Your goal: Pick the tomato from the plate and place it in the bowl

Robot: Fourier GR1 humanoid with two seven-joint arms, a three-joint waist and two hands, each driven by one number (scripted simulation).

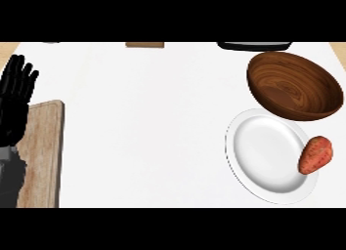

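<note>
On the white tabletop (147, 127) stands a white plate (266, 156), and I take this plate as the landmark. On its right rim lies an orange-red, long-shaped thing (316, 155); the task calls it a tomato, but it looks more like a sweet potato. It rests partly on the rim and partly past it. Just behind the plate, touching or overlapping its far edge in this view, stands a brown wooden bowl (295, 85), and nothing is seen inside it.

Far to the left of the plate, at the edge of the view, the left hand (9, 105) rests with its black fingers straight and pointing up; it is released and holds nothing. Under and beside it lies a wooden cutting board (44, 146). The right hand does not appear in the view.

Far behind the plate, at the tabletop's back edge, a small brown thing (145, 45) and a dark thing (254, 46) are partly cut off.
</note>
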